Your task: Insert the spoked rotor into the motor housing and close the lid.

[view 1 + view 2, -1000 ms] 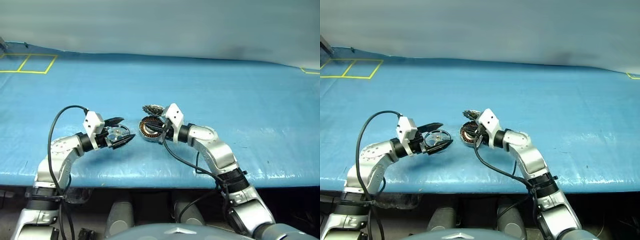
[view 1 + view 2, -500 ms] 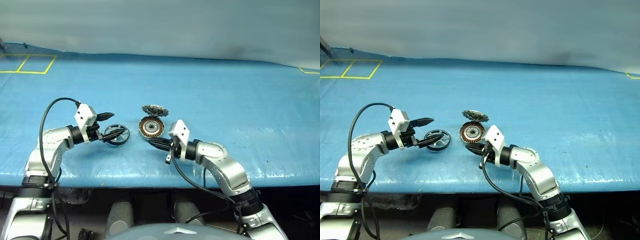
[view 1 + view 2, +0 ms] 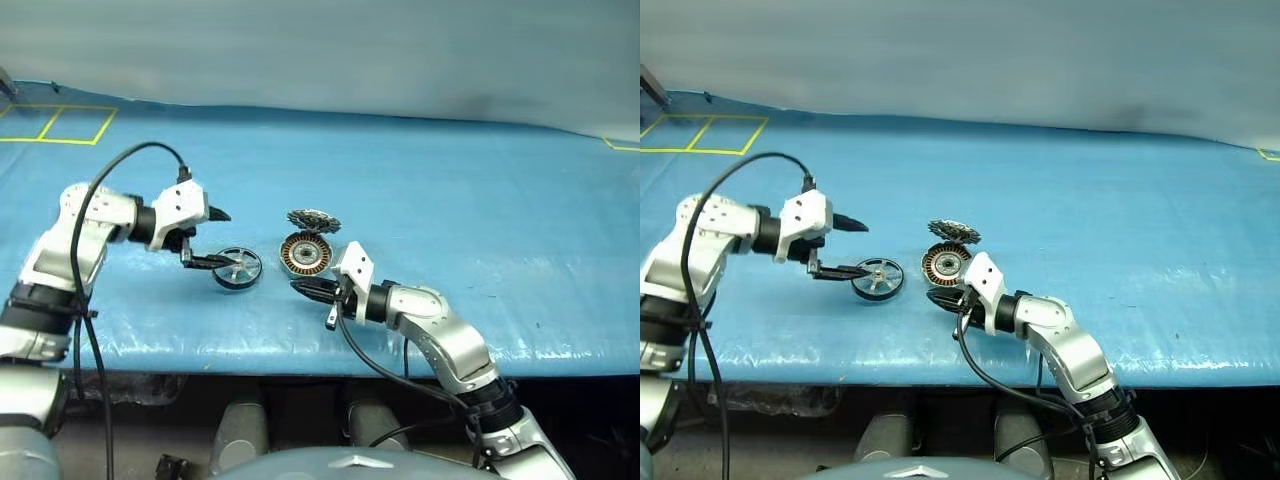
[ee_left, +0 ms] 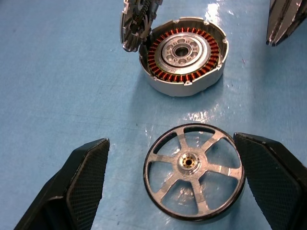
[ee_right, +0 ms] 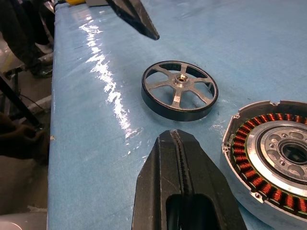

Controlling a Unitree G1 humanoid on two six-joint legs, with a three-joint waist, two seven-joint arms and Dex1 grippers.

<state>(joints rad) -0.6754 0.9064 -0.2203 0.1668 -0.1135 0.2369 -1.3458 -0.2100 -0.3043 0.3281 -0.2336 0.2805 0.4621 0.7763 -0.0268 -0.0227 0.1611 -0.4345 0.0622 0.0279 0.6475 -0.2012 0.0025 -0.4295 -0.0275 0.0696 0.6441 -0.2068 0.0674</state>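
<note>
Left hand (image 4: 168,187) hangs over the rotor (image 3: 237,268), wide open, empty. Rotor lies flat near the worktop's front edge, beside the housing (image 3: 306,254); lid (image 3: 311,220) up. Right hand (image 3: 306,288) shut, empty, has backed off. Insertion not done.

The left arm reaches in from the near left, elbow raised and forearm running rightward, a black cable looping over it. Its left hand (image 3: 212,240) points right and somewhat down, fingers (image 4: 79,184) spread wide with nothing between them, one finger high and the other low near the tabletop. The right arm comes from the near right, bent at the elbow, forearm running leftward and low. Its right hand (image 3: 305,288) points left, almost level, its two fingers (image 5: 184,182) pressed together and holding nothing.
</note>
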